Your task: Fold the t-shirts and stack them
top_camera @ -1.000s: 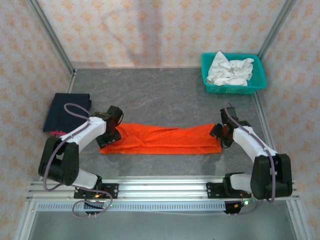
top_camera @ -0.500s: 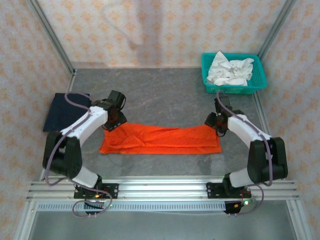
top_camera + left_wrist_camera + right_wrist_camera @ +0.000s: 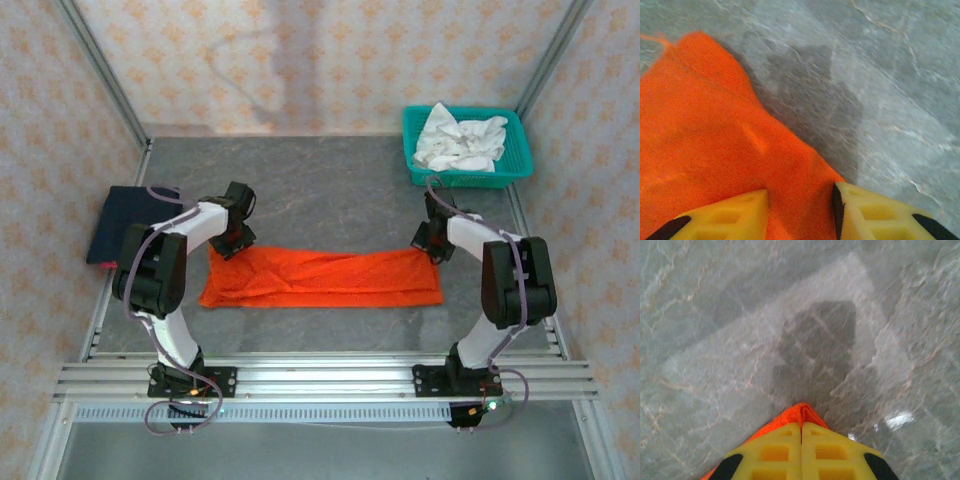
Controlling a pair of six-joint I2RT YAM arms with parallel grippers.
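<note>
Orange-red t-shirt (image 3: 320, 279): long folded strip, wrinkled, lying left to right across middle of table (image 3: 340, 190). Navy t-shirt (image 3: 115, 220): flat folded square at left edge, near corner hidden behind left arm. Both arms bent low, reaching strip's far corners. Left gripper (image 3: 232, 243) (image 3: 800, 192): fingers apart, orange cloth between them. Right gripper (image 3: 434, 247) (image 3: 801, 426): fingers pressed together, pinching small tuck of orange cloth; rest of strip cut off in wrist view.

Bright overhead light; right hand (image 3: 801, 425) casts soft shadow.
</note>
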